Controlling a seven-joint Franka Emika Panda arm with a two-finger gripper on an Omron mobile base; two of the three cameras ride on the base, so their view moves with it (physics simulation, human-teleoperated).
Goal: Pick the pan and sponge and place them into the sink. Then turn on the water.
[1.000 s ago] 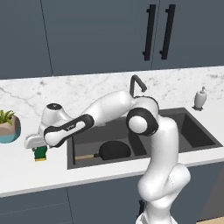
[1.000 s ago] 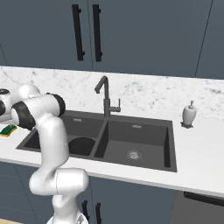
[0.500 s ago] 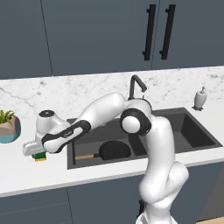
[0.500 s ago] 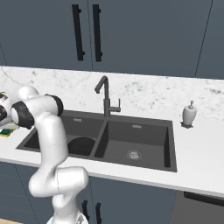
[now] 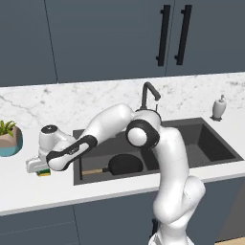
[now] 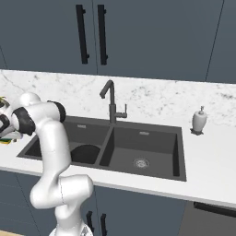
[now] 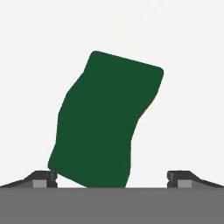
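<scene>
The green sponge [image 7: 105,127] lies flat on the white counter, just under my gripper [image 7: 112,177], which is open with one fingertip on each side of the sponge's near end. From the left base camera, the gripper [image 5: 39,166] hangs low over the sponge [image 5: 44,173], left of the sink [image 5: 201,125]. A sliver of the sponge [image 6: 5,142] shows at the left edge of the right base view. The black pan [image 5: 125,164] with its wooden handle rests in the sink's left basin [image 6: 32,146]. No water runs from the faucet [image 5: 149,92].
A teal plant pot [image 5: 9,139] stands on the counter behind and left of the gripper. A white soap dispenser [image 6: 199,121] stands right of the sink. The arm reaches across the left basin. Dark cabinets [image 5: 110,38] hang above the counter.
The hand has come down and slightly left until it hangs low over the sponge. The jaws have stayed open, and the pan and sponge have not moved.
</scene>
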